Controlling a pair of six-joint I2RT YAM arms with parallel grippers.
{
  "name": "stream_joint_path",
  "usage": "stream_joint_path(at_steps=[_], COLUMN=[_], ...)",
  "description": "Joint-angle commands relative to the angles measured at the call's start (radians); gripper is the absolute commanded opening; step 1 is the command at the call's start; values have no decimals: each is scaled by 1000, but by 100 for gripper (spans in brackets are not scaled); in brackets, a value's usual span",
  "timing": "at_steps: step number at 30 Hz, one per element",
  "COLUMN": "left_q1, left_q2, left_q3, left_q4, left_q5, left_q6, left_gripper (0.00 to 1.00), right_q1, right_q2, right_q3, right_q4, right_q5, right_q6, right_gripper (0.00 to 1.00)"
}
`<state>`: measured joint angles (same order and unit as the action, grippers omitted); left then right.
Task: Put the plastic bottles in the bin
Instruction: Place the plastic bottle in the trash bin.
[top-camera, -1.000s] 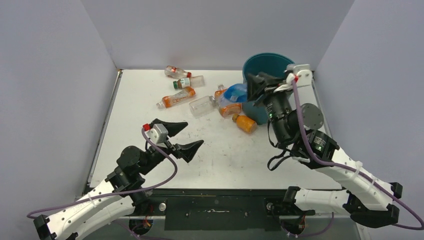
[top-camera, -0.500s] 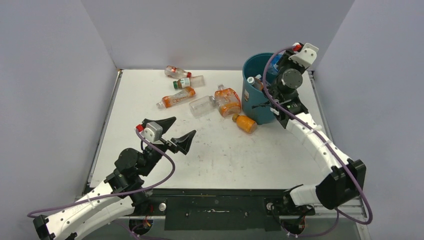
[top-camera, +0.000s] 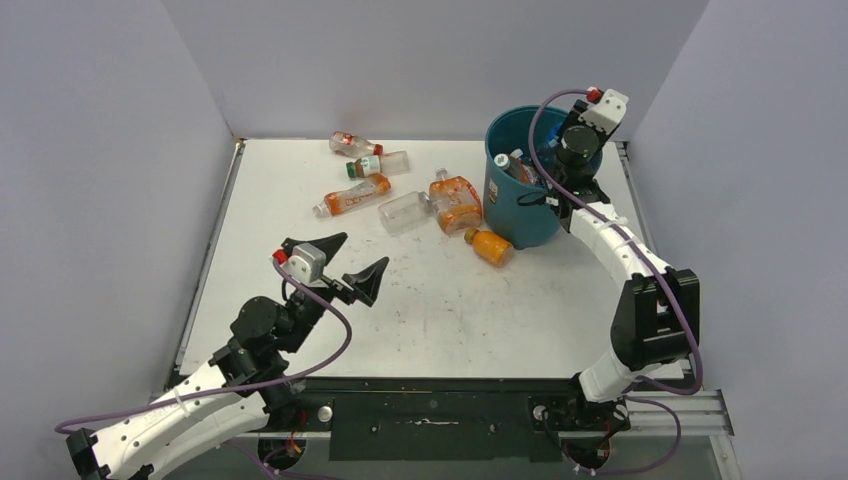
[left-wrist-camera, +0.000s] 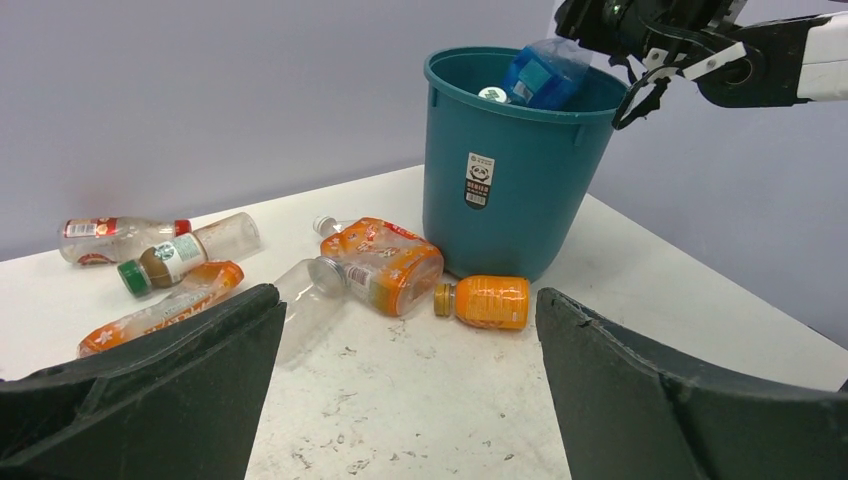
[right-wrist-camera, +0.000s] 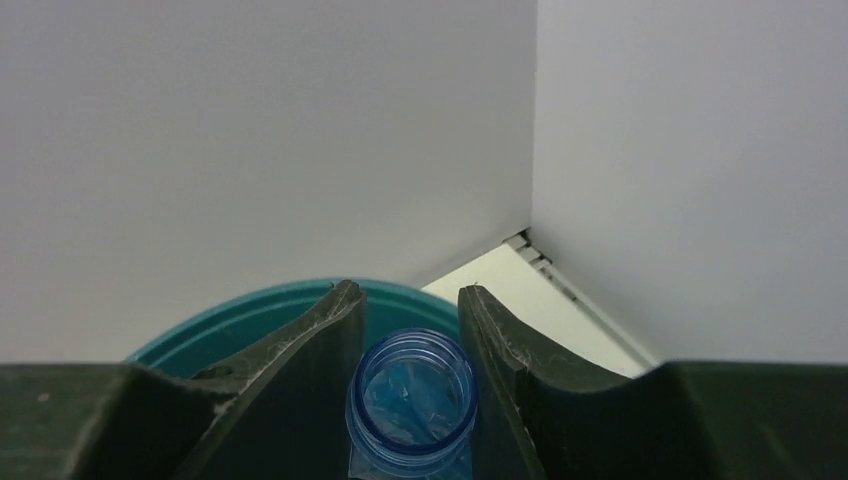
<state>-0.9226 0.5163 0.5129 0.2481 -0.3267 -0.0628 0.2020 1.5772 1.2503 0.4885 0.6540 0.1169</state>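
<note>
Grey walls (top-camera: 420, 60) close in the white table (top-camera: 450, 310), and six plastic bottles lie loose on its far half. There is a red-capped bottle (top-camera: 355, 144) and a green-capped bottle (top-camera: 375, 164) near the back, then a long orange bottle (top-camera: 350, 196), a clear bottle (top-camera: 405, 211), a crushed orange-labelled bottle (top-camera: 458, 203) and a small orange bottle (top-camera: 490, 246), the last two just beside the teal bin (top-camera: 520, 215). The left gripper (top-camera: 360, 252) hovers over the near left of the table with its jaws spread wide and empty, well apart from those bottles. The right gripper (right-wrist-camera: 407, 300) is over the bin's mouth, its fingers clamped on the neck of a blue-labelled bottle (right-wrist-camera: 412, 400) (uncapped, its open neck facing the wrist camera). That bottle hangs partly inside the rim, near a white-capped bottle (left-wrist-camera: 490, 94) lying in the bin.
</note>
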Motion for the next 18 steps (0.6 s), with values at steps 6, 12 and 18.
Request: stream_joint_path(at_steps=[6,12,18], left_q1=[-5,-6,-7], left_q2=[17,27,35], left_q3=[14,16,25], left_q4=[20,17,5], left_q5=[-5,0,-13], left_q6=[20,14,8], left_gripper=[96,96,96], right_q1=[-2,-3,53], right_q2=[26,-29,-121], right_q3=[53,85,164], right_q4=[-154,-192,-264], right_q5=[-209,-231,-263], right_q6=[107,165,200], right_gripper=[76,89,90])
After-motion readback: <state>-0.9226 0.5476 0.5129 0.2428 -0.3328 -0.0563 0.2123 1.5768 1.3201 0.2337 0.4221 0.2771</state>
